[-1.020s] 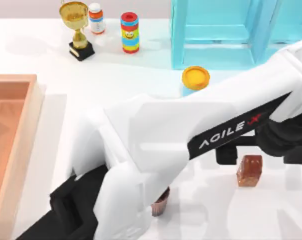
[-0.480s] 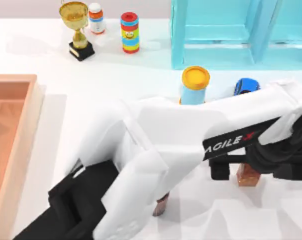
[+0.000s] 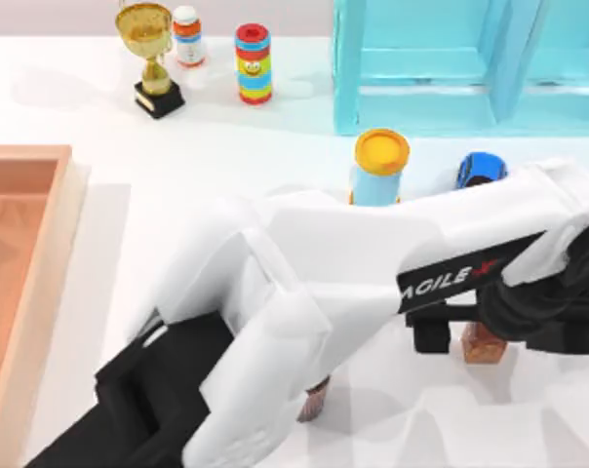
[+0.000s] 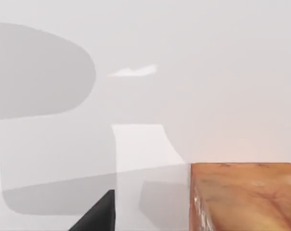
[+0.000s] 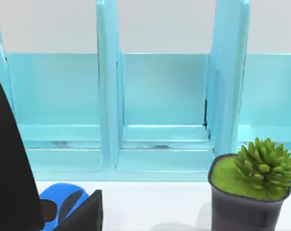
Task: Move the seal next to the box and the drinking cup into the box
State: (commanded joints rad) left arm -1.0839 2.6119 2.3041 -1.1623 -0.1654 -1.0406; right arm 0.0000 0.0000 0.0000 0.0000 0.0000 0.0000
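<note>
So, quick look:
Seal (image 3: 483, 343): on the worktop's right side, far from the box (image 3: 43, 261).
Left hand (image 3: 470, 331): down around the seal, fingers either side; whether it's pinching, can't tell.
Handling: looks rigid, light (probably slick) — grab flat sides.
Cup (image 3: 314, 398): under the arm.

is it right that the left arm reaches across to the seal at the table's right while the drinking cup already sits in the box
Not quite. The top view shows the drinking cup on the table beside the arm, well right of the box. The rest holds: the left pincer is at the seal.
</note>
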